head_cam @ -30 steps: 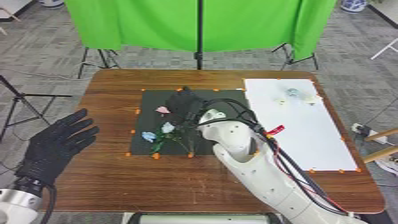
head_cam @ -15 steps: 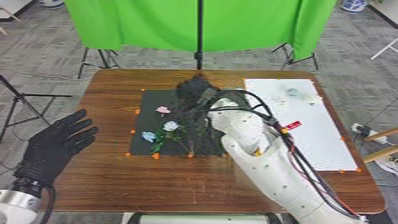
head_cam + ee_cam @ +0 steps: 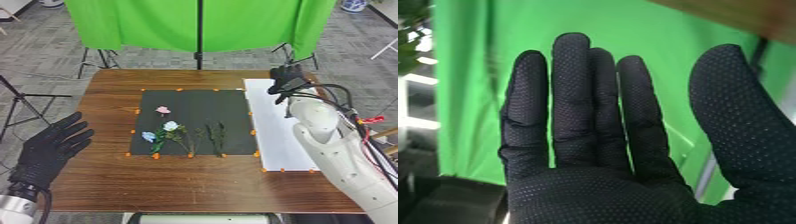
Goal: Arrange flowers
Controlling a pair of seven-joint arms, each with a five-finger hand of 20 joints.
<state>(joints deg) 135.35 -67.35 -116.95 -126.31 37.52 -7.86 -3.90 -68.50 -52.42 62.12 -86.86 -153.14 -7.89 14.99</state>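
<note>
My right hand [image 3: 286,79] is over the far end of the white sheet [image 3: 277,132]; in the right wrist view the same hand [image 3: 598,192] has straight fingers, thumb apart, holding nothing. At the left of the table my left hand [image 3: 53,144] is open and empty. On the black mat [image 3: 200,100] lie a pink flower [image 3: 163,109], a white flower [image 3: 171,126], a light blue flower [image 3: 148,136] and green stems [image 3: 216,137] without visible blooms. The flowers on the white sheet's far part are hidden behind my right hand and arm.
Orange markers line the edges of the mat and sheet. Bare wood of the brown table [image 3: 191,185] runs along the near side. A green cloth [image 3: 142,25] hangs beyond the far edge, with black stands on the floor.
My right hand has moved right, from above the black mat to the far part of the white sheet, uncovering the mat's right half and the green stems. The left hand has shifted slightly.
</note>
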